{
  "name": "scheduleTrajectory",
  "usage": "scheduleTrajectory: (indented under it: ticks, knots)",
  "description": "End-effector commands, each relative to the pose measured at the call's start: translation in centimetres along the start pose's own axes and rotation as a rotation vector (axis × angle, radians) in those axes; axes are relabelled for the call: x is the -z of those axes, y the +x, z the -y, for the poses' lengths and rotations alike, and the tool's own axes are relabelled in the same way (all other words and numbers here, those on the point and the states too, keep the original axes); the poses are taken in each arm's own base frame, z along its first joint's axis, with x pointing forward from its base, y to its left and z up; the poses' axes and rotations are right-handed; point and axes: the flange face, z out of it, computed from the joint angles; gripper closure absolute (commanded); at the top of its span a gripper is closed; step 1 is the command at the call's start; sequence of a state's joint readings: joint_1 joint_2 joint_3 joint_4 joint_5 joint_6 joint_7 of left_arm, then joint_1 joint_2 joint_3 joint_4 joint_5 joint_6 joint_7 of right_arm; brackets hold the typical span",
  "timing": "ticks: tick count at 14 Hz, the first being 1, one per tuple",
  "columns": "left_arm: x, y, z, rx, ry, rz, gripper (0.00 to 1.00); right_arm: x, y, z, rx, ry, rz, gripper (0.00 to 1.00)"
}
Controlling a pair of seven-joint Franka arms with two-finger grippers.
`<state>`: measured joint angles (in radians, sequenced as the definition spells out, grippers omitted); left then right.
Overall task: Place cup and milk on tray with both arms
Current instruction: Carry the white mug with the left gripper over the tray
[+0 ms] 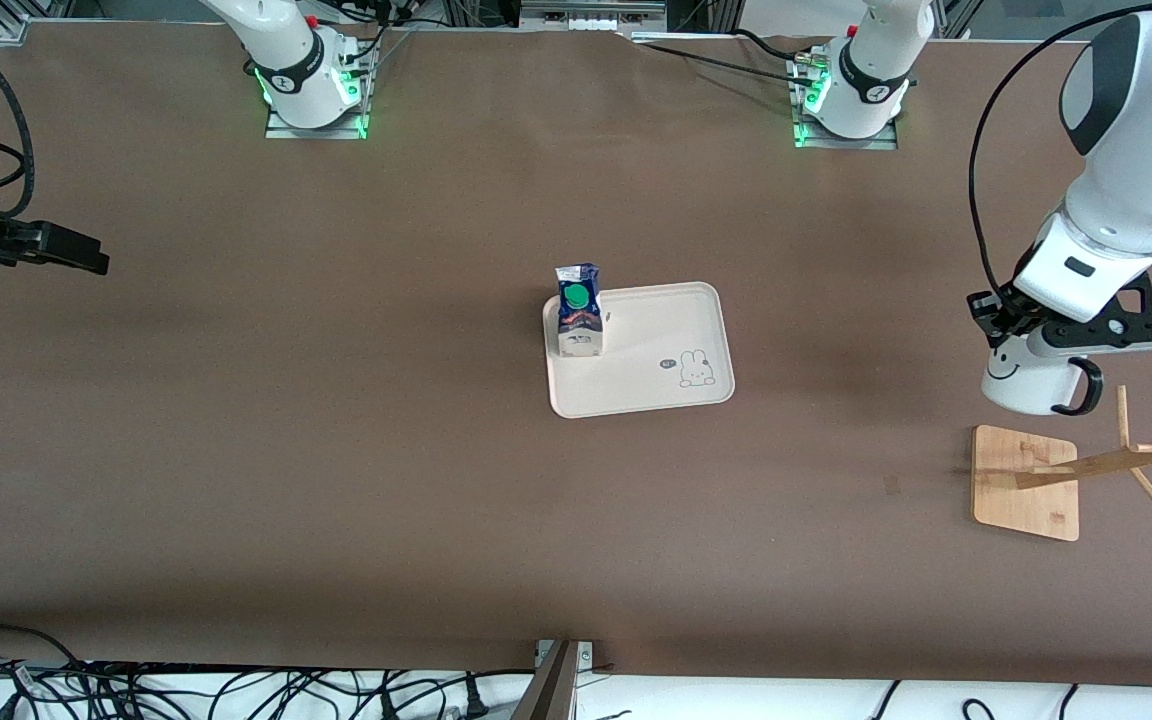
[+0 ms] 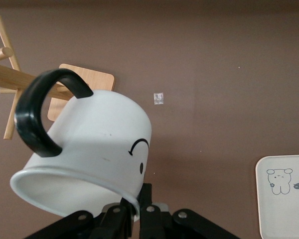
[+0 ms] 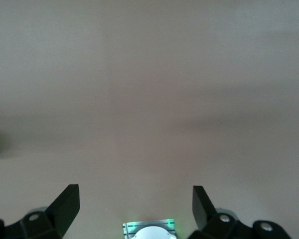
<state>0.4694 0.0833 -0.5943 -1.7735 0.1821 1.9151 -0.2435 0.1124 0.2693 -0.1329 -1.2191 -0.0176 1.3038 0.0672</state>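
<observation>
My left gripper (image 1: 998, 330) is shut on the rim of the cup (image 1: 1021, 385), a white mug with a black smiley face and black handle. The cup hangs tilted over the table at the left arm's end, just above the wooden stand. In the left wrist view the cup (image 2: 99, 144) fills much of the left half of the frame with its rim pinched by the left gripper (image 2: 138, 201). The milk (image 1: 578, 312), a blue and white carton with a green cap, stands upright on the cream tray (image 1: 656, 330) at its corner toward the right arm's end. My right gripper (image 1: 86, 260) waits open over bare table; the right wrist view shows nothing inside the right gripper (image 3: 135, 196).
A wooden mug stand (image 1: 1026, 482) with a square base (image 2: 84, 84) and angled pegs sits near the left arm's end. A small scrap of tape (image 1: 892, 485) lies on the brown table. A corner of the tray (image 2: 284, 199) shows in the left wrist view. Cables run along the front edge.
</observation>
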Motion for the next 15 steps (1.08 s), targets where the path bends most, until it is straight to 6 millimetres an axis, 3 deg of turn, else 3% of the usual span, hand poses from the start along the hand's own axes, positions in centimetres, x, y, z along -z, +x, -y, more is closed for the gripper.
scheduleTrajectory:
  ticks: [1, 5, 8, 11, 13, 15]
  knots:
    - [1.2, 0.0, -0.6, 0.013, -0.054, 0.069, 1.00, 0.1, -0.7, -3.2, 0.015, -0.009, -0.005, 0.00]
    - [1.4, -1.8, -1.4, -0.002, -0.071, 0.222, 1.00, -0.3, -1.1, -3.6, 0.035, -0.001, -0.030, 0.00]
    - [1.2, -3.6, -3.1, -0.031, -0.093, 0.343, 1.00, -0.7, -1.0, -5.8, 0.037, 0.012, -0.046, 0.00]
    - [-1.7, -3.8, -5.3, -0.028, -0.221, 0.466, 1.00, -0.6, -0.9, -5.4, 0.065, 0.002, -0.048, 0.00]
    - [-4.0, -3.8, -7.9, -0.021, -0.225, 0.521, 1.00, -0.7, -0.8, -5.0, 0.074, 0.003, -0.045, 0.00]
    - [-5.4, -2.9, -11.1, 0.018, -0.217, 0.554, 1.00, -0.3, -0.6, -3.2, 0.115, -0.009, -0.058, 0.00]
